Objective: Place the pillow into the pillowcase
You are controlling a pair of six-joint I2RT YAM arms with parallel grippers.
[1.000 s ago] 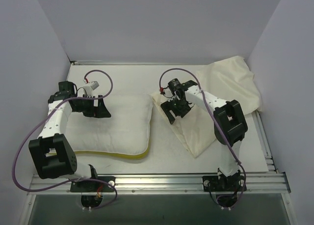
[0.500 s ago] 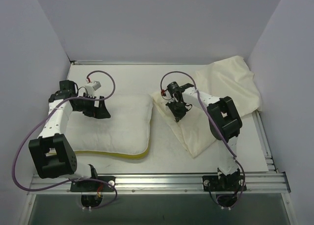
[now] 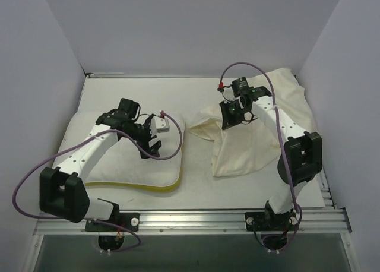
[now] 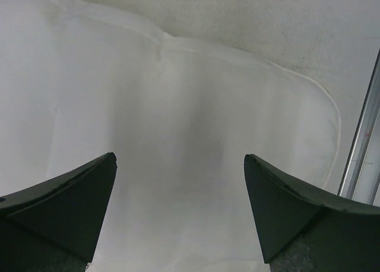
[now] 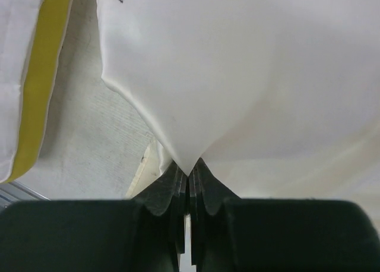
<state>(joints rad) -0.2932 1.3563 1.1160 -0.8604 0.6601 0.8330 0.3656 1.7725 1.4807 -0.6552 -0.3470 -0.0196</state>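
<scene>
Right gripper (image 5: 189, 170) pinches pillowcase (image 5: 249, 76) (tented)

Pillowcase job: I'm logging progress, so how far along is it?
Done: the right gripper is shut on a pinch of the pillowcase. In hand: the left gripper hovers open over the pillow, gripping nothing. Left: the pillow lies wholly outside the case, so opening it and stuffing remain.

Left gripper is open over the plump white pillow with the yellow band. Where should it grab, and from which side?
Probably the thin seamed right edge of the plump white pillow, facing the limp cream pillowcase. Bring the left gripper down from above, straddling that edge; the padded middle looks too thick to pinch.
</scene>
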